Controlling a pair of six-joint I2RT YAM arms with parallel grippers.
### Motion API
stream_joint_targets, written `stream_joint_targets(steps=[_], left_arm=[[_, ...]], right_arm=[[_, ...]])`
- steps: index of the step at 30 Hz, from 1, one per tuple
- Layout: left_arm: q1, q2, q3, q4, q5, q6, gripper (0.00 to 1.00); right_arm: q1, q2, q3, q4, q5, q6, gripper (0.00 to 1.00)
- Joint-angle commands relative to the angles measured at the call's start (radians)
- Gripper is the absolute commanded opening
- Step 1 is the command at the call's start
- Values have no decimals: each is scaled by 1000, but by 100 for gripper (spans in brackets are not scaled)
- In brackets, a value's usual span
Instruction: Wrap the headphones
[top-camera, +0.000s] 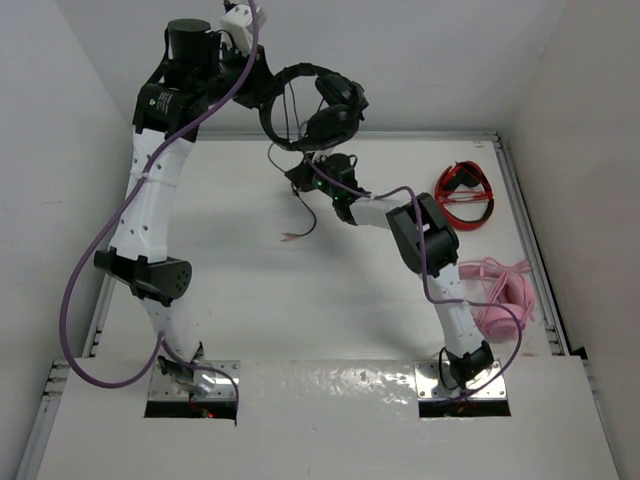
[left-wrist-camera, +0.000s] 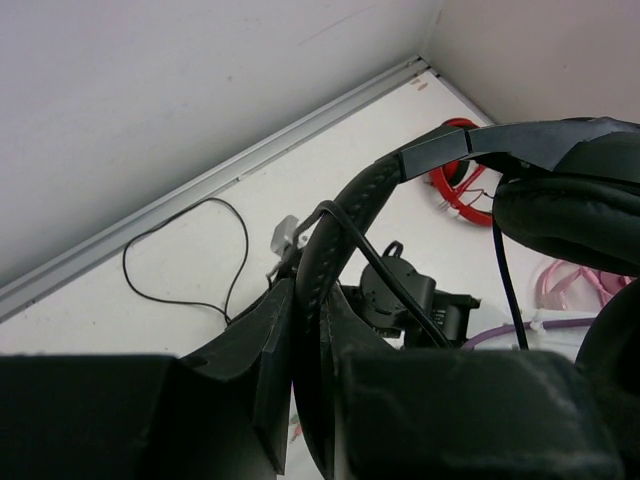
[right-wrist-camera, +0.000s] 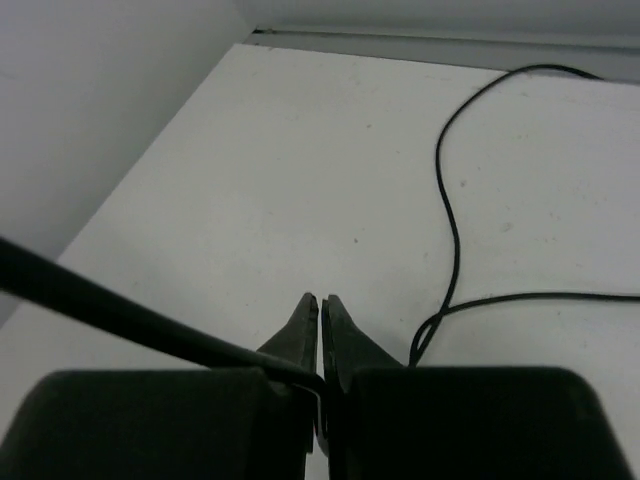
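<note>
Holding: your left gripper (left-wrist-camera: 308, 335) is clamped on the headband (left-wrist-camera: 345, 210); the headphones (top-camera: 332, 122) hang aloft at top centre of the overhead view.
Right gripper (right-wrist-camera: 320, 312): your fingers are pressed together, pinching the cable (right-wrist-camera: 120, 313) that comes in from the left of its wrist view.
Slack: more cable loops over the table (right-wrist-camera: 250, 180) at that view's right.
Plugs (top-camera: 292, 237): pinkish, on the table, overhead centre.

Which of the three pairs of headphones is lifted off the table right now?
The black headphones, held up off the table in the left hand; the red headphones and the pink headphones lie flat on it.
</note>
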Motion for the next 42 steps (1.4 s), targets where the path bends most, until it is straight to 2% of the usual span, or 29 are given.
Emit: stream_joint_targets(steps=[1,2,5,8,13,19,22,23,26,29,33,42], left_arm=[[17,-20,23,69,-9,-20,0],[17,-25,11,65,-14,-11,0],[17,-37,-18,35,-46,40,0],[17,-48,-51,-3,-78,104,0],[17,-59,-95,-49,-108,179,0],[9,-62,-132,-95,-78,255,0],[-14,-63,-195,-181,-75,405,0],[-17,-63,-260,-240,-71,499,0],[-25,-74,-417,-316,-101,638,0],[-23,-109,-575,-290,-185,707,0],[-25,-138,-675,-250,-218,729,0],[-45,-163,-663,-322,-14,772,0]], right_arm=[[4,-15,-23,200,163,214,0],[-4,-36,-67,229,274,224,0],[-50,-136,-240,265,431,222,0],[-123,-242,-349,266,511,188,0],[-245,-355,-453,271,524,203,0],[-318,-374,-417,217,471,142,0],[-340,-381,-384,184,478,125,0],[-357,-387,-368,173,473,120,0],[-383,-413,-351,141,432,75,0],[-390,-456,-354,95,425,4,0],[-415,-484,-356,79,416,-15,0],[-449,-443,-275,-42,382,-55,0]])
